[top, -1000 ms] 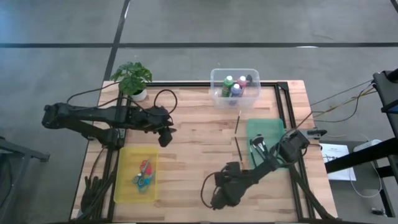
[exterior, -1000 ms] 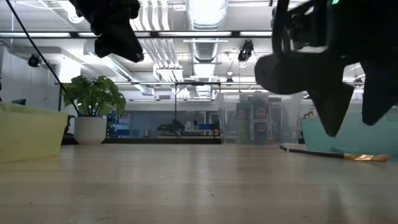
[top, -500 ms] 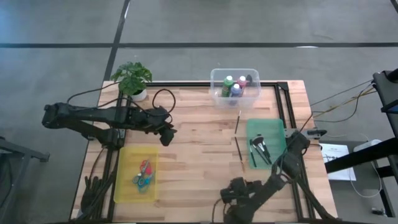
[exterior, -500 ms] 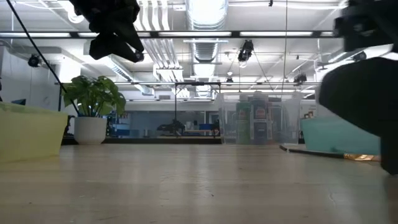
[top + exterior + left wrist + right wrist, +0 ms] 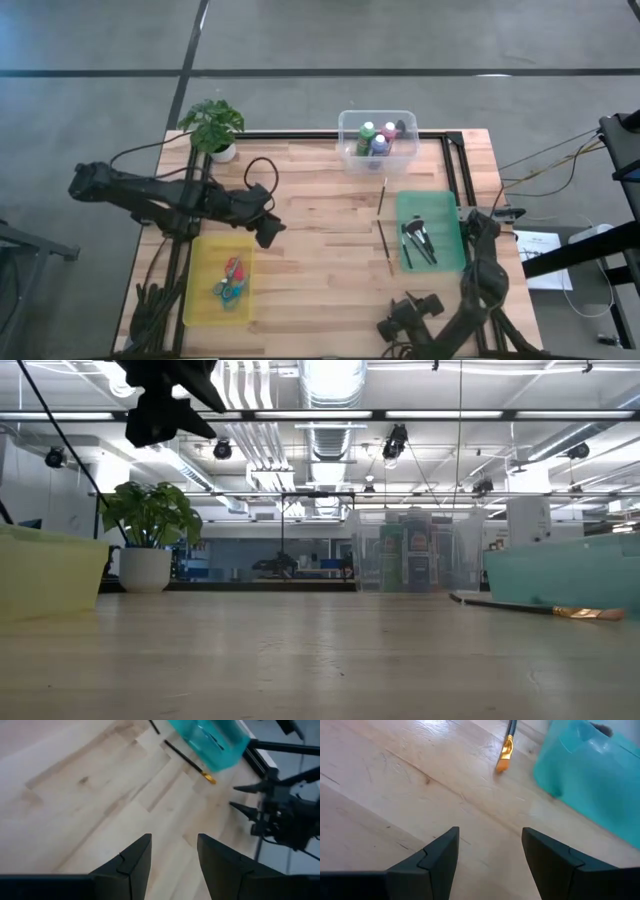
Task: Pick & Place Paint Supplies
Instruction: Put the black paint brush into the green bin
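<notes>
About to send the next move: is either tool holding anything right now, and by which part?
Nothing is held. The left tool and the right tool both stand open with only bare table between their fingers.

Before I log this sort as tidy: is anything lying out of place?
Yes. Two brushes lie loose on the table, outside the green tray that holds other brushes: one brush beside its left edge, another brush farther back toward the clear bin. Nothing looks spilled.
</notes>
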Robot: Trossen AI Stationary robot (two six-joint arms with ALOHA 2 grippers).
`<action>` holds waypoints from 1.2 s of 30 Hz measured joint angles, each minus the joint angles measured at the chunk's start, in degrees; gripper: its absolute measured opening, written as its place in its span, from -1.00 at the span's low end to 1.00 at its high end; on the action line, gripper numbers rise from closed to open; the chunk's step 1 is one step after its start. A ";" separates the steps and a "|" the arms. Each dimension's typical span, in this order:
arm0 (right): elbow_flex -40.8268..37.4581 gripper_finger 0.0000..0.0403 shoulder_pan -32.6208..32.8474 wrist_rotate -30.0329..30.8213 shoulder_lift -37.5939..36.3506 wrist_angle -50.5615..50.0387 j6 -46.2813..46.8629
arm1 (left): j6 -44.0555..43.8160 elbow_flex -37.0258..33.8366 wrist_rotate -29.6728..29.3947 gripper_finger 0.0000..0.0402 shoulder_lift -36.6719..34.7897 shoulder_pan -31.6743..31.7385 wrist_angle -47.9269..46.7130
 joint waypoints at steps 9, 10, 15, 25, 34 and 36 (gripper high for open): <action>-1.62 0.07 -1.34 0.39 -0.17 4.02 -2.29 | -0.06 0.02 -0.02 -0.16 0.00 -4.34 2.80; -1.72 0.07 -1.66 0.52 -0.17 4.07 -2.33 | 0.12 0.02 -0.06 -0.16 0.00 -4.66 3.23; -1.87 0.07 -4.36 0.12 -0.33 5.21 -0.53 | 1.42 0.02 -0.21 -0.16 0.00 -5.40 5.46; -0.75 0.07 -10.91 -0.39 -0.46 10.04 1.05 | 5.76 0.17 2.15 -0.16 -0.04 -5.84 6.26; -3.91 0.08 -11.24 1.77 -0.79 12.13 1.22 | 7.54 0.17 6.22 -0.16 -0.14 -5.81 6.23; -4.61 0.07 -11.16 3.31 -0.79 12.19 1.21 | 7.53 0.17 7.31 -0.16 -0.51 -5.84 6.21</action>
